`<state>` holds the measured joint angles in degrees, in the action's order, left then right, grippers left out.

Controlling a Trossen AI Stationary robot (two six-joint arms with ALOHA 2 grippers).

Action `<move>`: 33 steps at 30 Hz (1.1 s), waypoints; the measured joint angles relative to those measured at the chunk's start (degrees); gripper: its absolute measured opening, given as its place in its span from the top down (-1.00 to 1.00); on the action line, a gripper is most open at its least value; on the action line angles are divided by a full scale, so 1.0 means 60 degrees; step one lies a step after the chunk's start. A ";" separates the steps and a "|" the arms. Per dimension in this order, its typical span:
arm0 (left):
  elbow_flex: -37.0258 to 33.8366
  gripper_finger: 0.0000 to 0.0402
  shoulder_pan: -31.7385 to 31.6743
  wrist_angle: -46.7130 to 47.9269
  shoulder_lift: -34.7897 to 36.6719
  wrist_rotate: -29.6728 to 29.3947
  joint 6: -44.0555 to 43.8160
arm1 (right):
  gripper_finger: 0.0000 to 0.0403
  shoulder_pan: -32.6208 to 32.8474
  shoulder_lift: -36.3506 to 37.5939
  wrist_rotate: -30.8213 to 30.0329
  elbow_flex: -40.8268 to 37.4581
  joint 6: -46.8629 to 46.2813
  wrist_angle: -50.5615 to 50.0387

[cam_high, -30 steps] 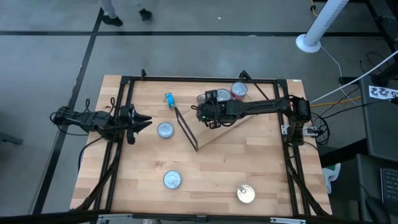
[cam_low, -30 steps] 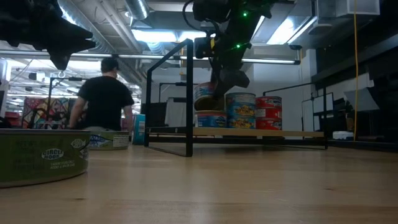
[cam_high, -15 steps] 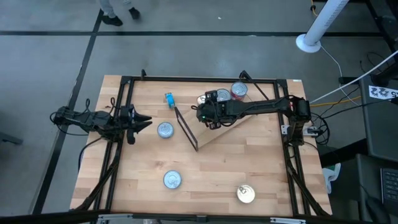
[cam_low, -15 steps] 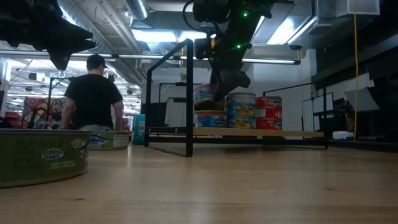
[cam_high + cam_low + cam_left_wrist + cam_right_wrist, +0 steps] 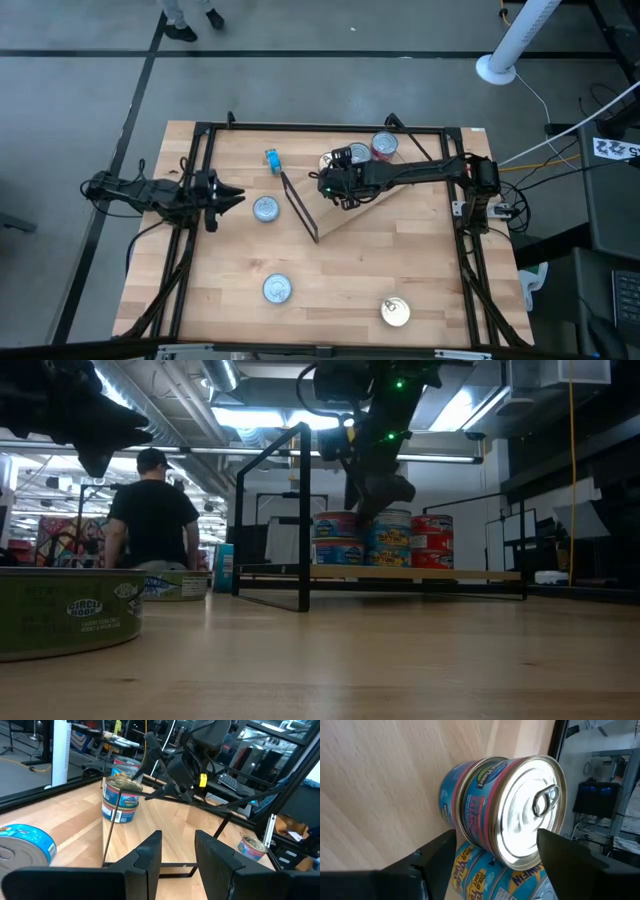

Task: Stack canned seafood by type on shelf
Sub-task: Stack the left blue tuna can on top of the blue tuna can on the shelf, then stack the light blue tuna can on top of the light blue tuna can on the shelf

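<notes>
On the light-wood shelf (image 5: 372, 205) stand stacks of canned seafood: a red stack (image 5: 432, 540), a blue stack (image 5: 387, 538) and a two-tin stack (image 5: 337, 540). The top tin (image 5: 520, 820) of that stack is blue with a pink band and lies flat on a blue tin (image 5: 485, 870). My right gripper (image 5: 496, 837) is open over it, slanting down, a finger on either side of the lid without touching. It hangs just above that stack (image 5: 375, 495). My left gripper (image 5: 232, 196) waits level at the table's left, open (image 5: 178, 855), with nothing in it.
Loose tins lie on the tabletop: one near my left gripper (image 5: 265, 208), two by the near edge (image 5: 277, 289) (image 5: 396, 312), and a blue one on its edge (image 5: 272, 158). The shelf's black wire frame (image 5: 300, 210) stands upright. A person shows beyond the table (image 5: 155, 510).
My right gripper has opened and let go of the pink-banded tin. The tin was held a little above the lower blue tin; it has dropped and now rests flat on it. The arm itself has stayed over the stack.
</notes>
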<state>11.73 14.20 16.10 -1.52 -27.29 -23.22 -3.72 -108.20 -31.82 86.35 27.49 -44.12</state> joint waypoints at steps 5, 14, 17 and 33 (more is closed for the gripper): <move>0.0000 0.45 0.0000 -0.0114 -0.0448 0.0040 -0.0173 | -0.36 0.0077 0.0000 0.0001 0.0000 -0.0015 0.0019; 0.0000 0.45 0.0004 -0.2463 -0.2933 0.0113 0.0877 | -0.36 0.0847 0.0000 -0.0269 0.0320 -0.0018 -0.0352; 0.0000 0.45 -0.0007 -0.3641 -0.3823 -0.0055 0.1080 | -0.36 0.1175 0.0000 -0.0335 0.0699 -0.0058 -0.0775; 0.2987 0.45 -0.0832 -0.3905 -0.6915 -0.0653 0.0029 | -0.36 0.3051 0.0007 -0.0599 0.3378 -0.1937 -0.3648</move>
<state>29.65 9.20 -7.33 -43.01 -31.21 -23.05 14.58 -108.16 -35.41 106.62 15.87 -66.01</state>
